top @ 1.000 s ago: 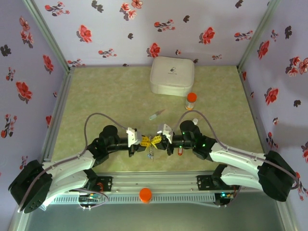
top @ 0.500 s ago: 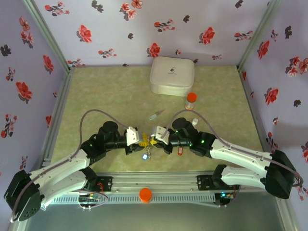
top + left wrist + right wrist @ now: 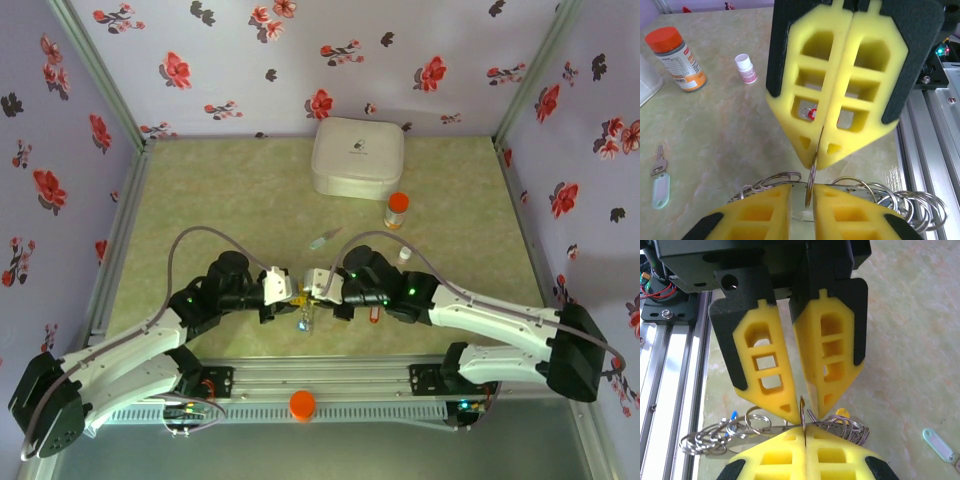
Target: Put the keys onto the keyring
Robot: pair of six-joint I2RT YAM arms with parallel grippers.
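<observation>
Green tabletop [image 3: 220, 190]: one left tool [image 3: 804, 412], one right tool [image 3: 815, 160], one keyring [image 3: 811, 181], one bottle [image 3: 397, 210].

The mottled green table [image 3: 230, 200] carries a white rounded square box [image 3: 357, 158] at upper centre of the top view, an orange-capped bottle [image 3: 397, 210] upright just below the box's right corner, a small white-capped vial [image 3: 405, 255] lower still, and a key with a pale green tag [image 3: 325, 239] lying flat near centre.
</observation>
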